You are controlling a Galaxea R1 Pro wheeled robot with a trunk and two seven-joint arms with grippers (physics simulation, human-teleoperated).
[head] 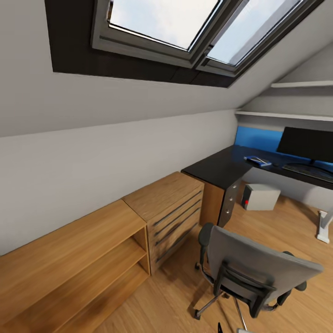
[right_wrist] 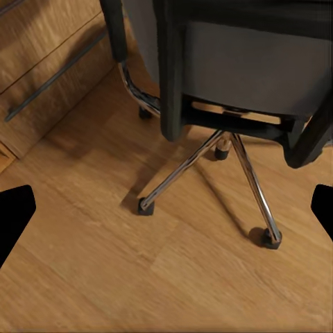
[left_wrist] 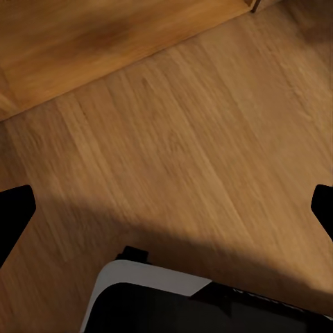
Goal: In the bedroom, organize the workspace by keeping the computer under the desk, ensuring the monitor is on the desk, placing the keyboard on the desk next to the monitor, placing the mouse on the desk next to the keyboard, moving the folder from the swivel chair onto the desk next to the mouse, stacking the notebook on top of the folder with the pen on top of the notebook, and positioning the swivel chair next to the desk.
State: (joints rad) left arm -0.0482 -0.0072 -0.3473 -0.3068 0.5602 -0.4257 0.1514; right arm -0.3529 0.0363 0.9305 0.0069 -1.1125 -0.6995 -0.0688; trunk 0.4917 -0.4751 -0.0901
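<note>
The swivel chair [head: 249,273] stood near the desk [head: 222,169]; casters should roll easily, backrest best pushed. Both claws gaped, holding nothing.

The wide flat black monitor [head: 309,144] is cut off by the head view's right edge, as are the slim dark keyboard [head: 309,171] and the glossy black L-shaped desk [head: 222,169]. The small stack on the bright blue folder [head: 257,161] is too small to separate into notebook and pen. The grey padded swivel chair [head: 252,270] has its chrome base cropped at the bottom edge. In each wrist view, the 2 dark fingers [left_wrist: 14,215] [right_wrist: 14,218] are cut by the side edges.
</note>
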